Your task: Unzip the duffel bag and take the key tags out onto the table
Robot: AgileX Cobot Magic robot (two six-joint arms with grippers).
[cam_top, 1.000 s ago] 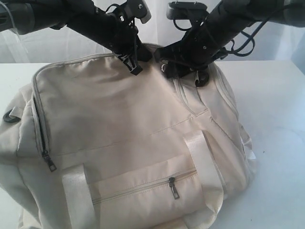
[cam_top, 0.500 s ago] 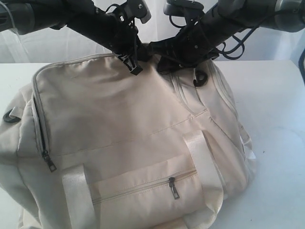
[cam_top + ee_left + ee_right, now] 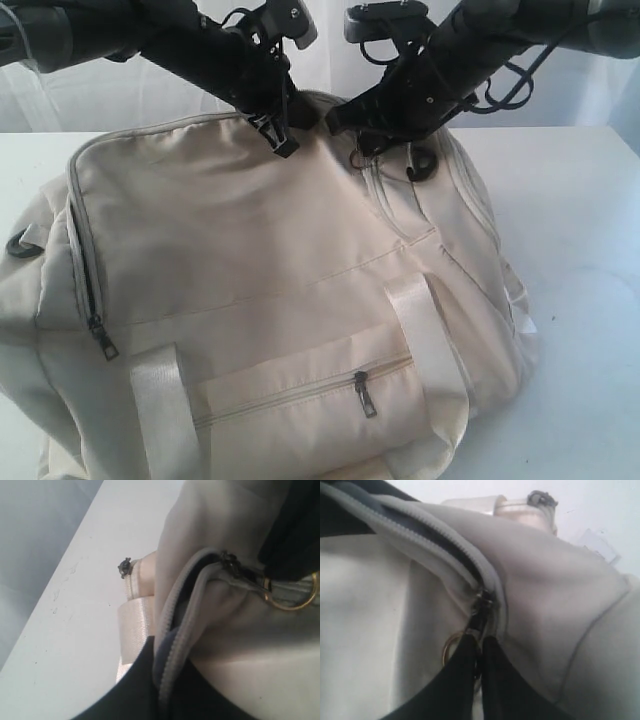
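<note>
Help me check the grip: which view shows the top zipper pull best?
The right wrist view: the zipper pull sits centred and close, pinched by the right end effector. The left wrist view shows it about as large, but off to the right and partly covered; the exterior view gives only a glimpse of its ring.

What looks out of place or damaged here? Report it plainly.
Nothing stands out. The duffel bag sits intact on the table. The right gripper is closed on the zipper pull at the bag's top, with nothing spilled or torn.
</note>
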